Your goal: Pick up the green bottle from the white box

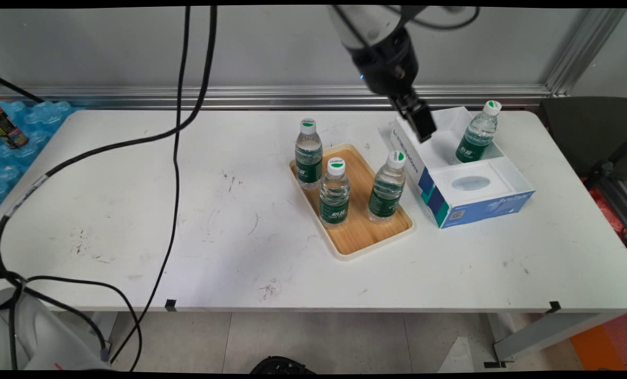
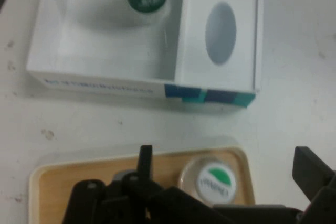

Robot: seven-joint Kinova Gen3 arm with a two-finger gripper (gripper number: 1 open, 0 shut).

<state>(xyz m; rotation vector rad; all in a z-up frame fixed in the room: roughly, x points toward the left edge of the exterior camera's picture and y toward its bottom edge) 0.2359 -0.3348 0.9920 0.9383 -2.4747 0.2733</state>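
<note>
Three water bottles (image 1: 334,192) stood on a wooden tray (image 1: 363,231) at the table's (image 1: 187,221) middle, while a fourth bottle (image 1: 477,132) sat inside an open white box (image 1: 476,197) just to the right. By the box's left wall, the black gripper (image 1: 417,122) hung tilted downward, fingers (image 2: 312,166) spread and holding nothing.

White arm link up top, glossy black wrist below it, black cables looping around, and the black two-finger gripper (image 1: 421,126) with blocky matte linkage and fingers.
</note>
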